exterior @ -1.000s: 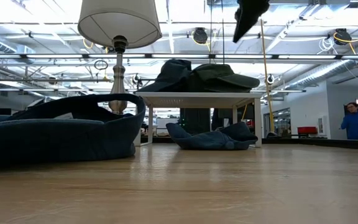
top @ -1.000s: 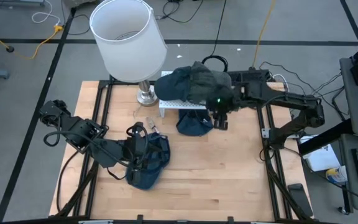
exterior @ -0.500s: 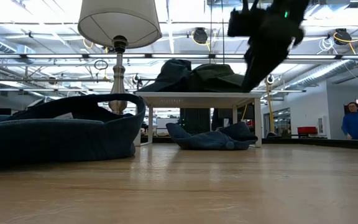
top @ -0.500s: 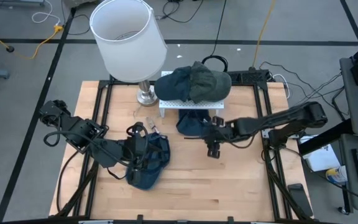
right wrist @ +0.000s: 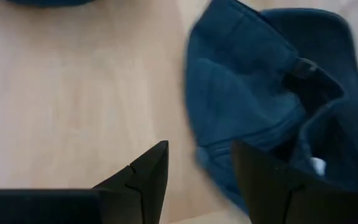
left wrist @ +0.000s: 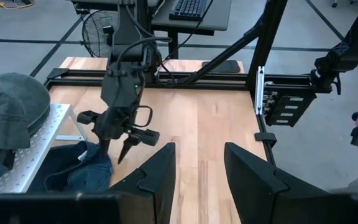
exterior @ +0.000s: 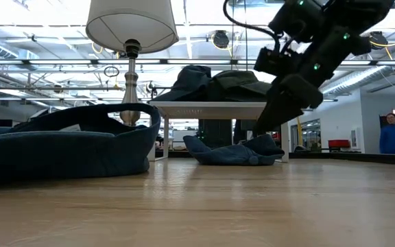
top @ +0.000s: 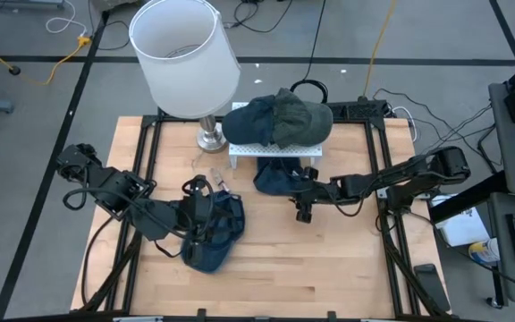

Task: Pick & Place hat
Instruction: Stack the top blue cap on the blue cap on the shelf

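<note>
Blue hat (top: pixel 215 231) upturned on table (top: pixel 329 268) front-left, long axis running toward lamp (top: pixel 186 58), opening facing up, left gripper (top: pixel 200 207) high above it, fingers spread, right gripper (top: pixel 303 211) empty, fingers apart, beside another hat (top: pixel 278 178) under white rack (top: pixel 262 150).

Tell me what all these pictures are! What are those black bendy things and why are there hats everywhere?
The black bendy things are two robot arms. Each ends in a pincer with two fingers for picking things up. One picture looks down from above, one peeks across the wooden table, and two come from cameras on the arms' wrists. On the table stand a lamp and a small white shelf with two hats on top. A blue hat lies under the shelf, and another blue hat lies below the left pincer. The right pincer hangs open beside the shelf. Neither pincer holds anything; both are open.
</note>
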Controlling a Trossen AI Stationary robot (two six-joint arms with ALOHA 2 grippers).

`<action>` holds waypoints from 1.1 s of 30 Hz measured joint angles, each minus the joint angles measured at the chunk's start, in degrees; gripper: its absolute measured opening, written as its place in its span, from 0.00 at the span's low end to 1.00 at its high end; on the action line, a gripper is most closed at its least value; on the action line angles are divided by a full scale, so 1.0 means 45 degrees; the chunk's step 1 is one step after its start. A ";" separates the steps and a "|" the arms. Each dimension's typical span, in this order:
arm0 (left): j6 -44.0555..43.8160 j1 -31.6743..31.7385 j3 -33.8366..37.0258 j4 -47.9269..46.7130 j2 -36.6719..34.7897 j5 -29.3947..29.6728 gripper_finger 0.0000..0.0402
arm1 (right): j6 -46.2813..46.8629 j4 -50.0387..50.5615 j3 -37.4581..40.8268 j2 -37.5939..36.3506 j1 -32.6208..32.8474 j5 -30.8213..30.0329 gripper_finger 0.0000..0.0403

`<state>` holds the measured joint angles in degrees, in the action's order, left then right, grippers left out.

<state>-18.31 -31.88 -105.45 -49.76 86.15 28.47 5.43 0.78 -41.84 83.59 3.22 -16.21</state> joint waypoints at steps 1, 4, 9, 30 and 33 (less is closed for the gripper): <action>-0.0003 0.0034 0.0000 0.0001 0.0000 0.0002 0.35 | -0.0031 -0.0080 0.0052 0.0001 -0.0131 0.0007 0.41; -0.0049 0.0131 0.0000 0.0006 0.0000 0.0000 0.35 | -0.0034 -0.0347 0.0085 0.0321 -0.0509 0.0311 0.41; -0.0049 0.0278 0.0000 0.0011 0.0000 -0.0004 0.35 | -0.0037 -0.1443 0.0064 0.1389 -0.0927 0.1249 0.41; -0.0393 0.0321 0.0000 0.0011 0.0000 -0.0017 0.35 | 0.1092 -0.1222 0.0046 0.2775 -0.0870 0.1282 0.06; -0.0594 0.0319 0.0000 0.0006 0.0000 -0.0042 0.35 | 0.2137 -0.0554 0.0076 0.2215 -0.0297 0.1652 0.06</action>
<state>-20.98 -30.44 -105.45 -49.74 86.15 28.28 15.05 -1.72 -41.50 93.56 1.89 -8.78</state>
